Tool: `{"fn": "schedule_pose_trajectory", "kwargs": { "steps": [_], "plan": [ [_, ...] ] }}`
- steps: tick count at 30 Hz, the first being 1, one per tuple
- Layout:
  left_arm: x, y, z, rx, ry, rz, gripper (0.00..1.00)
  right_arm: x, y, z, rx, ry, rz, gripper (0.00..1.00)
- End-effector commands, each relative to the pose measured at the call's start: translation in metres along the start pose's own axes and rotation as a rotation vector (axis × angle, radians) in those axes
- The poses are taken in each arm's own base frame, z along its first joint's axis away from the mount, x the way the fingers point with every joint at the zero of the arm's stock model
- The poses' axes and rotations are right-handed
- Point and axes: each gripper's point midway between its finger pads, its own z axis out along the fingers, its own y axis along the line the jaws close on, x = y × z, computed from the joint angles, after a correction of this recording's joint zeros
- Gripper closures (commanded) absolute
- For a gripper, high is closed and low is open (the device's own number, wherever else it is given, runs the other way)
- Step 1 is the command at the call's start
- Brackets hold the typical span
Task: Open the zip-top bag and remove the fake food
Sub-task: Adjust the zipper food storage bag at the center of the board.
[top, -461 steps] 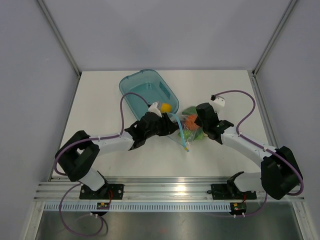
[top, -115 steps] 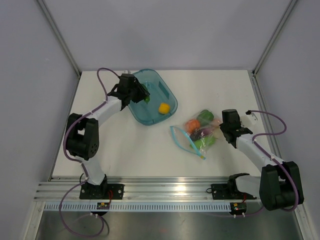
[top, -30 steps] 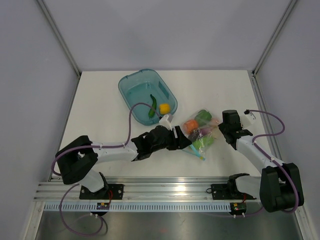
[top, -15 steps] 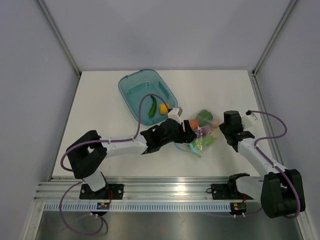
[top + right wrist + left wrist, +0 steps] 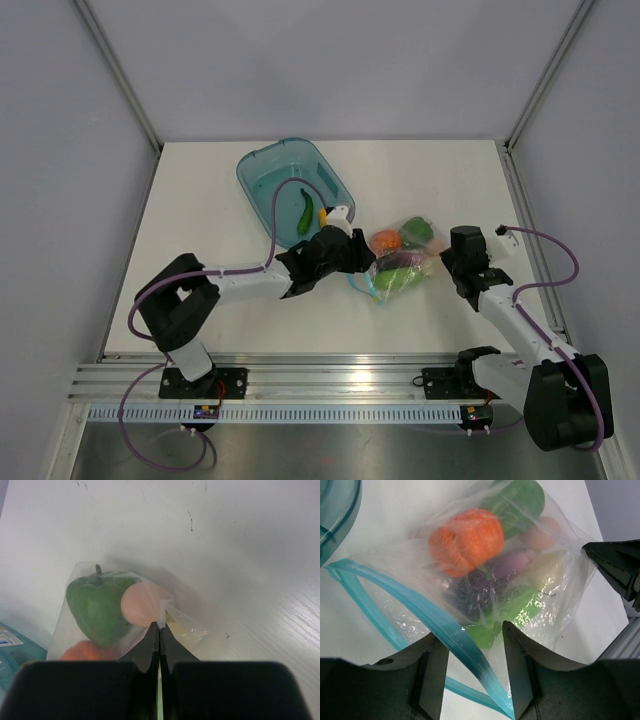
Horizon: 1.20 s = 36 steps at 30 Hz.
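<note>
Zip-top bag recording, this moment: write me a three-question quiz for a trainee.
1. True or false: the right gripper is shut on the zip-top bag's edge.
2. Which piece lies in the teal tub? A orange piece; B long green piece; C purple eggplant.
3. Fill in: the left gripper straddles the bag's teal ___ strip.
Key: 1 true; 2 B; 3 zip.

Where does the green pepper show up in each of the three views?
Top external: the green pepper lies right of centre.
Left wrist: the pepper is at the top edge, right of centre.
Right wrist: the pepper is left of centre.
Shared landmark: the orange piece beside it inside the zip-top bag.
</note>
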Motion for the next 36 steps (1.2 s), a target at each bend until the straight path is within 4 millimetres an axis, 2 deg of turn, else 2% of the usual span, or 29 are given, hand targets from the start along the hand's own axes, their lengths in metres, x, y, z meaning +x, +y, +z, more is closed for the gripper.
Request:
{"fn": "schedule_pose_trajectory", "kwargs": {
  "steps": [1,3,5,7,9,10,14,16,17,18,21,25,29,32,36],
  "plan": [
    [-0.045,-0.024,-0.014,0.077,-0.154,0.04,0.56,-0.005,-0.001,0.0,0.008,-0.021,0.02,1.0],
    [-0.052,-0.031,-0.016,0.1,-0.167,0.054,0.61,-0.005,-0.001,-0.001,0.007,-0.016,0.02,1.0],
    [-0.055,-0.037,-0.013,0.12,-0.175,0.062,0.71,-0.013,-0.009,-0.007,0.032,-0.052,0.032,1.0],
    [-0.061,-0.045,-0.012,0.146,-0.183,0.062,0.82,-0.018,-0.01,-0.014,-0.014,-0.087,0.062,1.0],
    [-0.06,-0.047,-0.008,0.161,-0.175,0.064,0.89,-0.024,-0.005,-0.019,-0.076,-0.115,0.088,1.0],
    [-0.066,-0.049,-0.007,0.169,-0.188,0.059,0.93,-0.025,-0.006,-0.024,-0.106,-0.131,0.083,1.0],
    [-0.069,-0.05,-0.001,0.195,-0.179,0.059,0.94,-0.029,-0.007,-0.025,-0.117,-0.154,0.078,1.0],
    [-0.068,-0.049,0.0,0.202,-0.166,0.061,0.9,-0.028,-0.009,-0.022,-0.077,-0.143,0.056,0.82],
    [-0.067,-0.047,0.0,0.199,-0.161,0.061,0.87,-0.03,-0.01,-0.02,-0.056,-0.147,0.05,0.76],
    [-0.067,-0.046,-0.001,0.199,-0.161,0.06,0.76,-0.028,-0.014,-0.019,-0.031,-0.138,0.043,0.71],
    [-0.065,-0.04,-0.006,0.179,-0.153,0.052,0.54,-0.027,-0.012,-0.016,-0.013,-0.128,0.029,0.65],
    [-0.067,-0.042,-0.013,0.18,-0.144,0.051,0.34,-0.03,-0.012,-0.018,-0.026,-0.145,0.03,0.58],
    [-0.068,-0.045,-0.021,0.196,-0.141,0.057,0.22,-0.033,-0.009,-0.021,-0.052,-0.159,0.028,0.48],
    [-0.065,-0.045,-0.027,0.204,-0.133,0.06,0.19,-0.034,-0.009,-0.021,-0.055,-0.163,0.022,0.44],
    [-0.071,-0.048,-0.045,0.229,-0.16,0.046,0.16,-0.036,-0.006,-0.021,-0.058,-0.167,0.016,0.39]
  ]
}}
